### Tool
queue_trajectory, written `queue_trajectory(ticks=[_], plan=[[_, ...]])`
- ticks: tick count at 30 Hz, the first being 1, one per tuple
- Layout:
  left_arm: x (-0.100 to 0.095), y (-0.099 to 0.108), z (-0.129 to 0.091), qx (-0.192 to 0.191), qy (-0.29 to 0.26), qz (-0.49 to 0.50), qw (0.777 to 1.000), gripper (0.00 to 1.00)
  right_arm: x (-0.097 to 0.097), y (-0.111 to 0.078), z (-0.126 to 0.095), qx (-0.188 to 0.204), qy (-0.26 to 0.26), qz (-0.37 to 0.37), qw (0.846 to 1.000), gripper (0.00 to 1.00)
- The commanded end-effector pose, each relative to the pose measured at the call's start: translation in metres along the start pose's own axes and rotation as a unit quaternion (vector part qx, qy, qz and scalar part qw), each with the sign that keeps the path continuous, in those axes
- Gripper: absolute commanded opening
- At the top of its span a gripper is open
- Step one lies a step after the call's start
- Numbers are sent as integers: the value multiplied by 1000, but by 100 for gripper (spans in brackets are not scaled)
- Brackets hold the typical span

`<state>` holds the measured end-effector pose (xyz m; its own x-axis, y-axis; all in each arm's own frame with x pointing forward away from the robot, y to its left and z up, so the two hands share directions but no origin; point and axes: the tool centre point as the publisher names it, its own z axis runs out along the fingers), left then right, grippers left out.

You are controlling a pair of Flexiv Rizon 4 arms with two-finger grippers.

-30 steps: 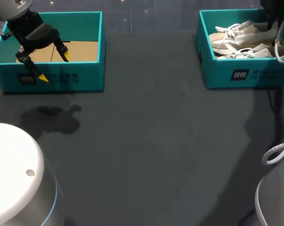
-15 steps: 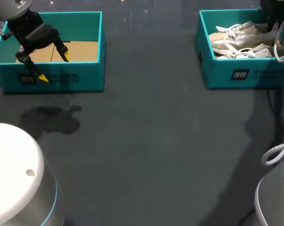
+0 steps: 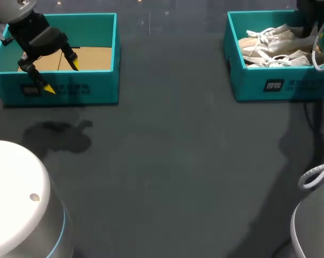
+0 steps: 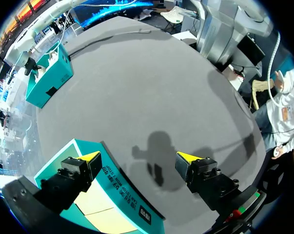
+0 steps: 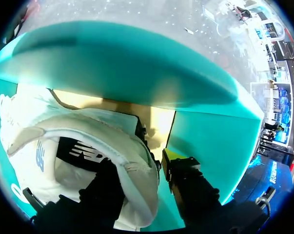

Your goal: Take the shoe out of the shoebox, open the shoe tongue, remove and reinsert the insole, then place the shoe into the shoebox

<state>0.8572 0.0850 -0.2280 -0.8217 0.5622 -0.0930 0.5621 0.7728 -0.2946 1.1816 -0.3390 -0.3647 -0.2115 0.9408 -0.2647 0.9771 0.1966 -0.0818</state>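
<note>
- Two teal boxes stand on the table [image 3: 167,161]; the landmark used here is the right box [image 3: 280,80].
- Change: across the last second the head view shows almost none. The left arm keeps its place, and only the dark shape of the right arm at the far corner of the right box shifts slightly. Judgement: the right arm is releasing its hold, not carrying anything.
- Shoes [image 3: 274,45]: a pale pair lies inside the right box, laces up. This would fit either a shoe about to come out or one just put back.
- Right gripper [image 5: 159,168]: inside the right box, at the heel of one shoe. The heel collar [image 5: 137,170] sits loosely between the two opening fingers; one yellow tip shows just beside the box wall.
- Left gripper [image 3: 59,75]: far from the right box, above the near wall of the left box [image 3: 70,88]. Fingers [image 4: 90,158] stand wide apart and hold nothing.
- Materials, shoes: soft off-white upper, padded rounded collar, dark lining, thin flat laces. Judgement: the collar will fold under pressure.
- Materials, boxes: stiff cardboard, straight walls, teal outside, tan floor; the left box shows only its tan floor.
- Table: dark, matte, flat; it carries soft shadows of the arms.
</note>
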Motion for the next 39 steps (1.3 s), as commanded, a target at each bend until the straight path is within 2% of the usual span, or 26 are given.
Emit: queue_trajectory(ticks=[1, 9, 11, 13, 17, 22, 28, 35, 39], plan=[[0, 0, 0, -1, 0, 0, 1000, 100, -1, 2, -5, 2, 2, 1, 1000, 40], [0, 0, 0, -1, 0, 0, 1000, 100, 0, -3, -18, -11, -6, 10, 1000, 53], [0, 0, 0, -1, 0, 0, 1000, 100, -1, -4, -22, -12, -9, 14, 1000, 64], [0, 0, 0, -1, 0, 0, 1000, 100, -2, -6, -25, -14, -10, 18, 1000, 82], [0, 0, 0, -1, 0, 0, 1000, 100, -3, -9, -32, -18, -11, 24, 999, 100], [0, 0, 0, -1, 0, 0, 1000, 100, -4, -14, -43, -21, -9, 34, 999, 100], [0, 0, 0, -1, 0, 0, 1000, 100, -3, -25, -73, -38, -5, 46, 998, 100], [0, 0, 0, -1, 0, 0, 1000, 100, 9, -40, -110, -55, 10, 44, 997, 100], [0, 0, 0, -1, 0, 0, 1000, 100, 18, -53, -129, -62, 40, 31, 997, 100]])
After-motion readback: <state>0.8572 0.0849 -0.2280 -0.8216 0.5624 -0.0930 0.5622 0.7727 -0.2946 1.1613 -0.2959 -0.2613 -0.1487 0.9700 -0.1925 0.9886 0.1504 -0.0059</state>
